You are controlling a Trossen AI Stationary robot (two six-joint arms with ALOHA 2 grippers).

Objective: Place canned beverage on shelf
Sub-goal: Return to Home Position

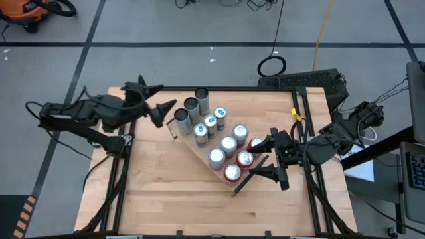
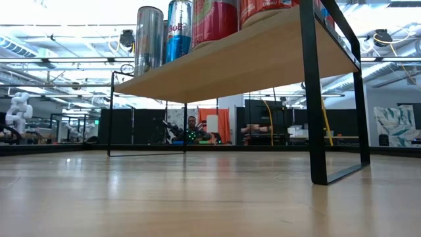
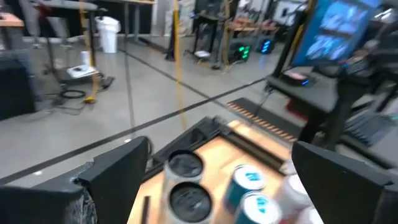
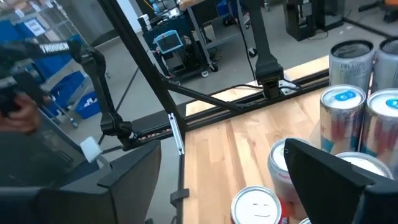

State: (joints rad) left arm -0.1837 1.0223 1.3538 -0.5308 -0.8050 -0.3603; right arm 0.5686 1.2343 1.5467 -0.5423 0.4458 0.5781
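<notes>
The shelf [image 1: 201, 156] lies at the middle of the table [image 1: 166, 199]. In the high view it is turned so that its long axis runs from 10 o'clock to 4 o'clock. It carries 12 cans, all upright, in 4 rows of 3. The silver cans [image 1: 191, 106] stand at the 11 o'clock end, followed by the blue-and-white cans [image 1: 210, 123] and the pale-topped cans [image 1: 228, 144]. The red cans [image 1: 232, 172] stand at the 4 o'clock end. A thin black rail closes each short end of the board.

In the low view the board is seen from underneath, raised on black legs, with the cans standing on top.

The right gripper [image 1: 255, 159] is at 3 o'clock from the shelf's centre, just beside the red row. Its fingers are spread wide and hold nothing. Whether it touches a can cannot be told.

The left gripper [image 1: 166, 99] is at 10 o'clock from the shelf, near the silver row. Its fingers are likewise apart and empty. Its wrist view looks past them down at the silver and blue-and-white tops.
</notes>
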